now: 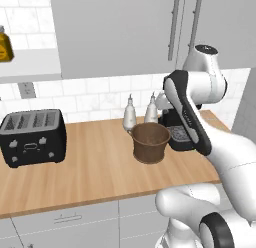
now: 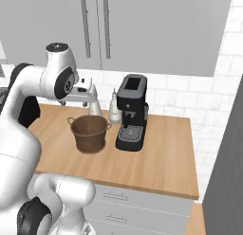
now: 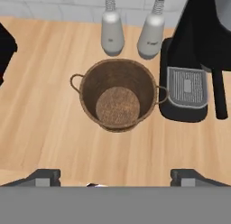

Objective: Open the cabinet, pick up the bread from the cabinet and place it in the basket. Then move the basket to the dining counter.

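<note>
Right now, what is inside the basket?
Nothing: the hand view looks straight down into the basket and shows just its bare woven floor, no bread. The cabinet doors are shut, hiding its contents.

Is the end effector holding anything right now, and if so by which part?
Nothing is held. The end effector is open above the basket, its fingertips spread wide with only the worktop between them. The basket looks empty.

basket (image 1: 150,141) on worktop (image 1: 90,177), coffee machine (image 2: 130,113) just right, toaster (image 1: 33,137) far left
</note>
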Tool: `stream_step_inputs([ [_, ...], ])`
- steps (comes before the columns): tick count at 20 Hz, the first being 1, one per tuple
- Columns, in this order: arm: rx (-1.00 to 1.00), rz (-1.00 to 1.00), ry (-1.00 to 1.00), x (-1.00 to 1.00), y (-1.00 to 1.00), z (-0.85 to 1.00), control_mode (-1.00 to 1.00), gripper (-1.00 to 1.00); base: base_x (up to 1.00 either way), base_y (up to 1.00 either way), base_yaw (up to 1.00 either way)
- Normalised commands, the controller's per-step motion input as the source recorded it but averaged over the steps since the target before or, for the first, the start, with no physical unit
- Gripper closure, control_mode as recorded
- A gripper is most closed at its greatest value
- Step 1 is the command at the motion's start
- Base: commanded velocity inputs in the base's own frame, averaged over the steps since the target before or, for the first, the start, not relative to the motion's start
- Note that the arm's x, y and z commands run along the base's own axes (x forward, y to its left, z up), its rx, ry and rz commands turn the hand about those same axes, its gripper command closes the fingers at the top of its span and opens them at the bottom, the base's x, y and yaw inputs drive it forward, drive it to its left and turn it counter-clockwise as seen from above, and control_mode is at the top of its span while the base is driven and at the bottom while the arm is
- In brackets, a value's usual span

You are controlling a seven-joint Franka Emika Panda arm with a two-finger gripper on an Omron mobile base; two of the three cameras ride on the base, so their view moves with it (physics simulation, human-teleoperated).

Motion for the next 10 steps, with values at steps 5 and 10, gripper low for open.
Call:
stream_step_inputs([
  [5, 0.0, 0.01, -0.5, -0.07, 0.01, 0.56, -1.0, -1.0, 0.0, 0.0, 0.0],
  [10, 0.0, -0.09, -0.32, 0.03, 0.01, 0.8, -1.0, -1.0, 0.0, 0.0, 0.0],
])
